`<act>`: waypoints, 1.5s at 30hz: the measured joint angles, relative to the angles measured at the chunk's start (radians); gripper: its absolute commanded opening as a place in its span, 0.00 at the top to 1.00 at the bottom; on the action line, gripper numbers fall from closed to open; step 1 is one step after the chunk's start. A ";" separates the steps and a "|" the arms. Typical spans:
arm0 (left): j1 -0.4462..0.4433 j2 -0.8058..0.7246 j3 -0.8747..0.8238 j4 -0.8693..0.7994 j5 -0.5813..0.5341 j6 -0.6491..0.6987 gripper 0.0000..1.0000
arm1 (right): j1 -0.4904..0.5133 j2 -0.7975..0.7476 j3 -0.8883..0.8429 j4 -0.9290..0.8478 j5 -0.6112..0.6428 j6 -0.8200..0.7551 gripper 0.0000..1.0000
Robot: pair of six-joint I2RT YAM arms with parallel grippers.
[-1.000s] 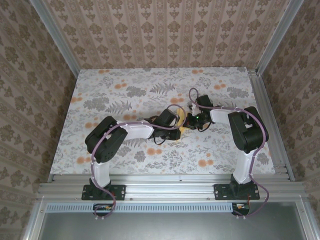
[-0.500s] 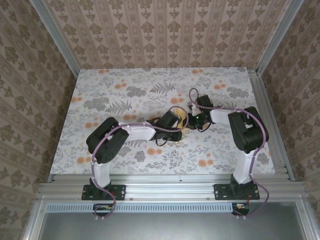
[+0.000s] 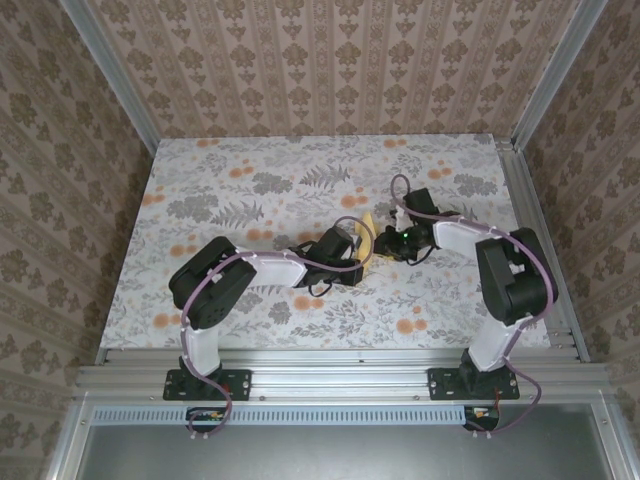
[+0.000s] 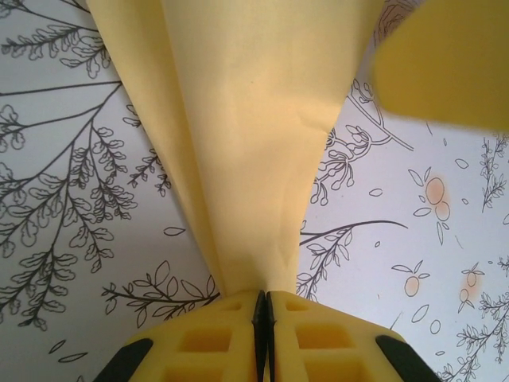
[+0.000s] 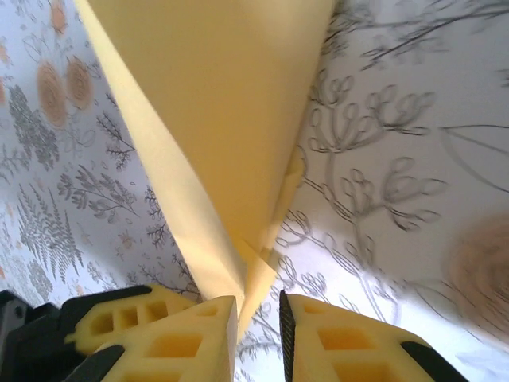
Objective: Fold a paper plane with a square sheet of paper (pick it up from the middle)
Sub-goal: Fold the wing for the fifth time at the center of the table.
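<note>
Both arms reach in to the middle of the floral-print desk [image 3: 250,180] and meet there, end effectors close together. The paper plane [image 3: 368,238] is between them, a pale-yellow folded piece standing up off the desk, small in the top view.

Left end effector [image 3: 362,262]: in the left wrist view the left end effector [image 4: 262,298] is pinched tight on the narrow bottom end of the paper plane [image 4: 254,143], jaws pressed together with no visible gap. The paper fans out wider above the grip, with one long crease down its left side. Desk [image 4: 79,175] print of branches and small orange fruit behind it. Blurred yellow shape at the top right corner, can't tell what it is.

Right end effector [image 3: 388,246]: in the right wrist view the right end effector [image 5: 258,306] has its jaws a narrow slit apart. The pointed lower end of the paper plane [image 5: 215,103] dips into that slit, close to the left finger; not squeezed by both pads. The paper shows a layered fold along its left edge. Desk [image 5: 382,159] beneath is blurred on the right.

Paper is off the desk surface, gripped from the left side, near desk centre
</note>
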 measured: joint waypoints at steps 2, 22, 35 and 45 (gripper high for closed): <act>0.000 0.000 -0.003 0.006 0.000 0.004 0.87 | -0.020 -0.043 -0.008 -0.025 0.005 -0.009 0.76; 0.000 -0.013 -0.046 0.068 0.000 0.027 0.87 | 0.036 0.123 -0.020 0.274 -0.182 0.198 0.92; 0.000 -0.021 -0.067 0.088 0.000 0.052 0.88 | 0.040 0.213 -0.019 0.389 -0.217 0.233 0.94; 0.009 -0.034 -0.092 0.101 0.010 0.063 0.89 | 0.062 0.220 -0.018 0.429 -0.228 0.254 0.94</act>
